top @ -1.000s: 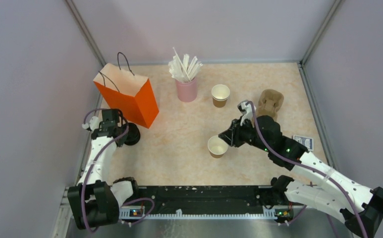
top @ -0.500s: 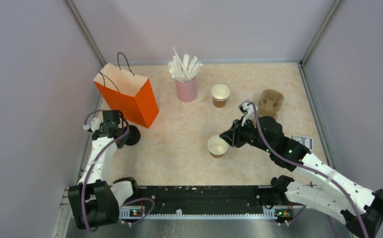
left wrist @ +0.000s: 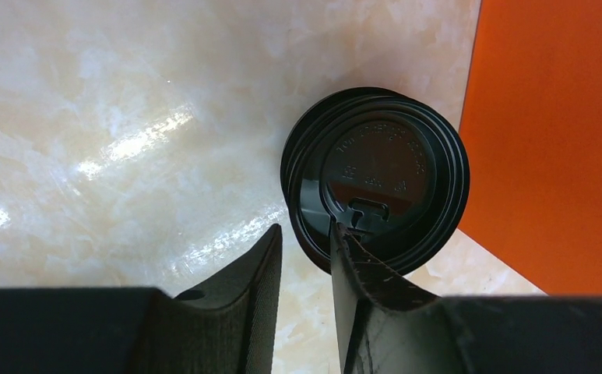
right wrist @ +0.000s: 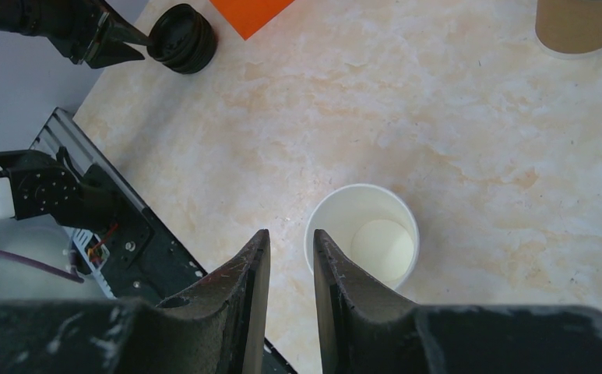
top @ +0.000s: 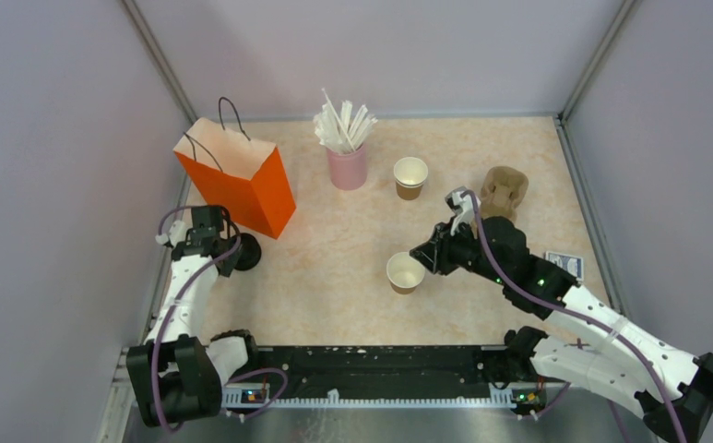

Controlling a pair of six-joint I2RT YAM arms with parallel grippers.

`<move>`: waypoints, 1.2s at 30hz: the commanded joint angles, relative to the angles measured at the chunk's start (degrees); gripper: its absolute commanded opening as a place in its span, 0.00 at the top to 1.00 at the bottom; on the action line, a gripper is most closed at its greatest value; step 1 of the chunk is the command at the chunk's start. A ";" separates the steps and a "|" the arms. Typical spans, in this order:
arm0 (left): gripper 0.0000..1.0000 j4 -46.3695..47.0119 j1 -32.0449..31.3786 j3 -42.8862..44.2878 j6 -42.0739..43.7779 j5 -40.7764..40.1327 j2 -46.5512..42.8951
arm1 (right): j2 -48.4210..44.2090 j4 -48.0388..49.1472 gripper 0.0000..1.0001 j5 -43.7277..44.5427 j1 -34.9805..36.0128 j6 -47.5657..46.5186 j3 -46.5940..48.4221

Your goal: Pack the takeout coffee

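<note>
Now the left end effector [left wrist: 305, 230] is slightly spread over the lid stack [left wrist: 375, 167] rim
Stack sits at the bench [left wrist: 126, 117] left edge by the orange bag [left wrist: 554, 140]; catch only the top lid before squeezing, or several may lift

Lids [top: 244, 251] before the bag [top: 242, 180], far left; near cup [top: 405, 273] mid-table, far cup [top: 409, 177] behind, beside the straw cup [top: 347, 168].

Brightness: I'm getting even, bright light from overhead across the table [top: 334, 277].
Glare: white streaks are flaring off the tabletop in my left wrist view.
Shadows: only soft, short ones are showing.
Focus: the left gripper [left wrist: 305, 227] is blurring near the lens.
</note>
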 commanded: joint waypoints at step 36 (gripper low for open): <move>1.00 -3.25 0.30 4.02 -3.02 -2.25 1.45 | -1.84 -0.84 0.73 3.09 0.46 -2.23 0.05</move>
